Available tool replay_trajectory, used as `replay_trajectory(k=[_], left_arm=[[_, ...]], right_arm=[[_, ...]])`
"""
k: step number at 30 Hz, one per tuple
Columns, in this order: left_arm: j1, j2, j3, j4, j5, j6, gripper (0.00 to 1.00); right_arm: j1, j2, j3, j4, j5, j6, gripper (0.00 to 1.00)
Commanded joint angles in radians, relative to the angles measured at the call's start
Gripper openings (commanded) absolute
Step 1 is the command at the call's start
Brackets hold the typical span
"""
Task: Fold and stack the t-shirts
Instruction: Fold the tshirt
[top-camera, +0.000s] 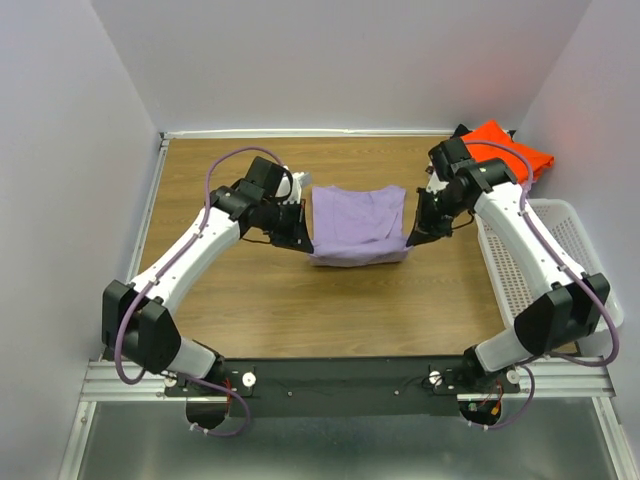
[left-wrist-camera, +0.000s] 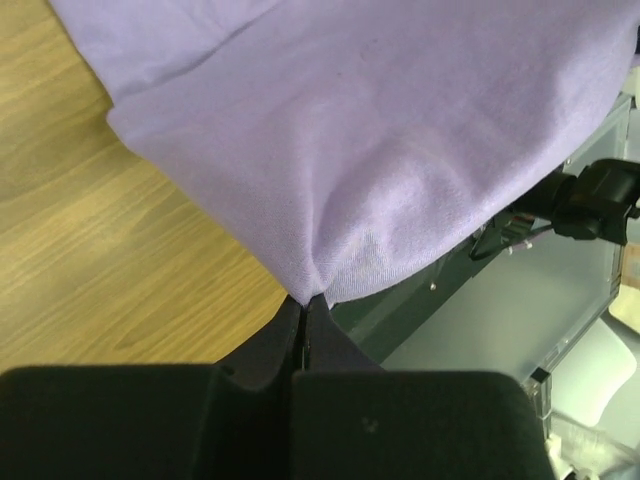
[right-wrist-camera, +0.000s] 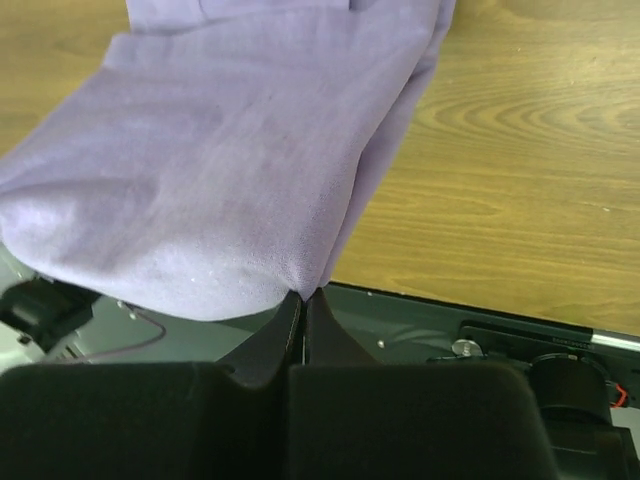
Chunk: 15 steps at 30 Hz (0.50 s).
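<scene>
From above: white mesh basket (top-camera: 560, 250) along the right of the surface (top-camera: 250, 300), partly hidden by the right arm (top-camera: 520, 230); orange shirt (top-camera: 512, 150) just beyond its far end. Mid-surface, lavender shirt (top-camera: 358, 225), gripped at either side.

Left wrist: left end effector (left-wrist-camera: 303, 318) pressed together, pinching a lavender fold.

Right wrist: right end effector (right-wrist-camera: 303, 303) likewise clamped on the opposite edge, cloth draping above the wood.
</scene>
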<state>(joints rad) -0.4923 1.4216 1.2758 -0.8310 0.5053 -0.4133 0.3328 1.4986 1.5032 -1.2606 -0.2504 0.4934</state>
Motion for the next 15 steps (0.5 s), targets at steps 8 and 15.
replay_trajectory(k=[8, 15], left_arm=[[0.074, 0.112, 0.118, 0.023, 0.021, 0.019, 0.00], [0.095, 0.209, 0.213, 0.017, 0.030, 0.044, 0.00]], right_arm=[[-0.005, 0.137, 0.158, 0.049, 0.138, 0.066, 0.02], [-0.031, 0.224, 0.256, 0.046, 0.158, 0.050, 0.01]])
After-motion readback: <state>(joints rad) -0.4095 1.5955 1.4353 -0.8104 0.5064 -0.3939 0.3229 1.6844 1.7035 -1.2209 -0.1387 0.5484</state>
